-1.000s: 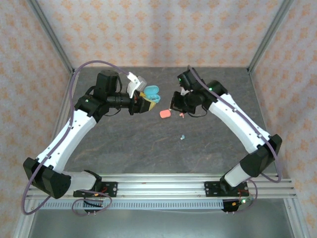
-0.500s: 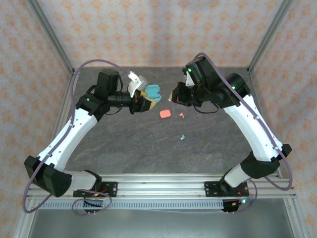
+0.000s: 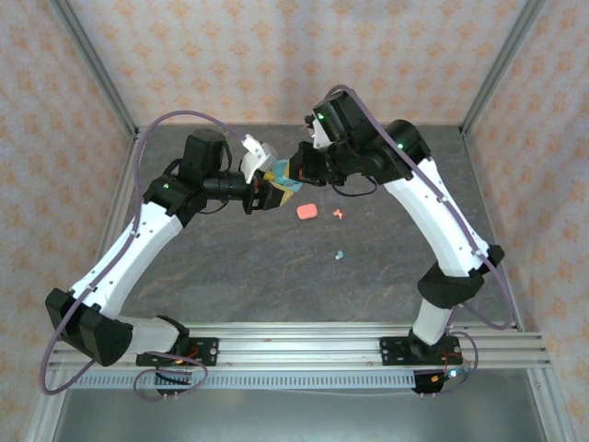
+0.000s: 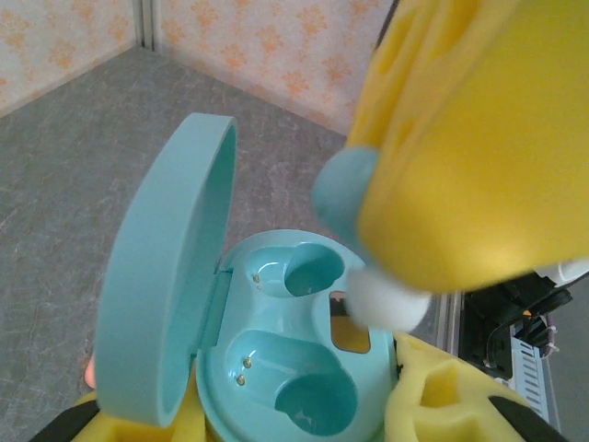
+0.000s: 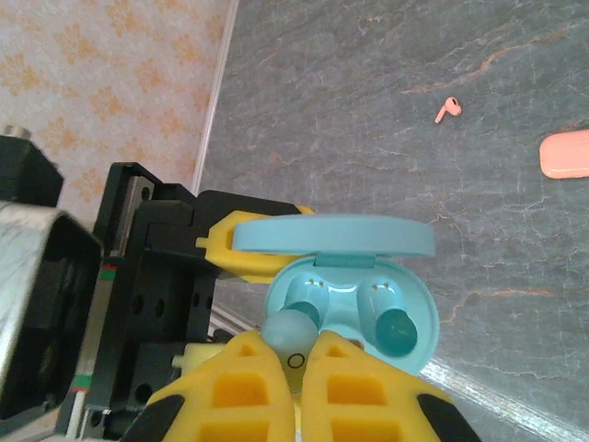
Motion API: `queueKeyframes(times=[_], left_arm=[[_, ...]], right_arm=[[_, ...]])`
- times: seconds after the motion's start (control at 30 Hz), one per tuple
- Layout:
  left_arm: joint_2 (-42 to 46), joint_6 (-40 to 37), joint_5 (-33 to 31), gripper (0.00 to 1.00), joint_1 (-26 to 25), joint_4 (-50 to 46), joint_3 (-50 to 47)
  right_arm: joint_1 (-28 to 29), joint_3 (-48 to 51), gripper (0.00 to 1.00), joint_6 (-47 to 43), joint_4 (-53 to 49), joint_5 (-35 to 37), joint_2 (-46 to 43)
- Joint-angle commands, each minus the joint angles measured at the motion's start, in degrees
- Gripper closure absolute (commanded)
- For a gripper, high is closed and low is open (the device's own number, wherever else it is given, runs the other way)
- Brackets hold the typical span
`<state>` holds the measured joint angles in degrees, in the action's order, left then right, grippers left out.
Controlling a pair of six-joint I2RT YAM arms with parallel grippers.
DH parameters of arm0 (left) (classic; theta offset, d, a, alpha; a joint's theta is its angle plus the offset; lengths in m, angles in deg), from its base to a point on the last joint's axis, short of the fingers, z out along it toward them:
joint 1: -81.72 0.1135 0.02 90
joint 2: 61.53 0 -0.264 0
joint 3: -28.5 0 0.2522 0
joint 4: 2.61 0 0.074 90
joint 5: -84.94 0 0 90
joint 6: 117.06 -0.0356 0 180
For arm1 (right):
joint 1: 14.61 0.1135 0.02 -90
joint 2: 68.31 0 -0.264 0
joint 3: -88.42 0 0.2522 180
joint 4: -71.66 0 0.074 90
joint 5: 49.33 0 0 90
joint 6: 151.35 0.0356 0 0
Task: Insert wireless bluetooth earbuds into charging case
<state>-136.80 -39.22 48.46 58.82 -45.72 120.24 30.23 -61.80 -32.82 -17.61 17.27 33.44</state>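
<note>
The teal charging case is open with its lid upright, and both wells are empty. My left gripper is shut on its base, holding it above the table. My right gripper is shut on a teal earbud right at the case's front rim, beside the left well. From the left wrist view that earbud hangs just above the case under a yellow right finger. On the table lie another teal earbud and a pink earbud.
A shut salmon-pink case lies on the grey table in front and slightly right of the held case, also seen from the right wrist with the pink earbud nearby. Patterned walls and metal posts enclose the back and sides.
My right arm swung left from beside the pink case to the held teal case, shut on the teal earbud. The left arm and the case stayed put.
</note>
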Motion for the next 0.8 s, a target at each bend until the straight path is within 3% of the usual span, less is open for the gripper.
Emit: queueKeyframes(times=[0.0,0.77], left_arm=[[1.11,-1.59,-1.08,0.89,-0.48,-0.46,2.28],[0.98,0.21,-3.15,0.89,-1.88,0.76,1.76]], right_arm=[[0.47,-3.35,0.93,-2.44,-3.81,-1.11,1.47],[0.51,-3.89,0.93,-5.93,-6.09,-2.22,4.80]])
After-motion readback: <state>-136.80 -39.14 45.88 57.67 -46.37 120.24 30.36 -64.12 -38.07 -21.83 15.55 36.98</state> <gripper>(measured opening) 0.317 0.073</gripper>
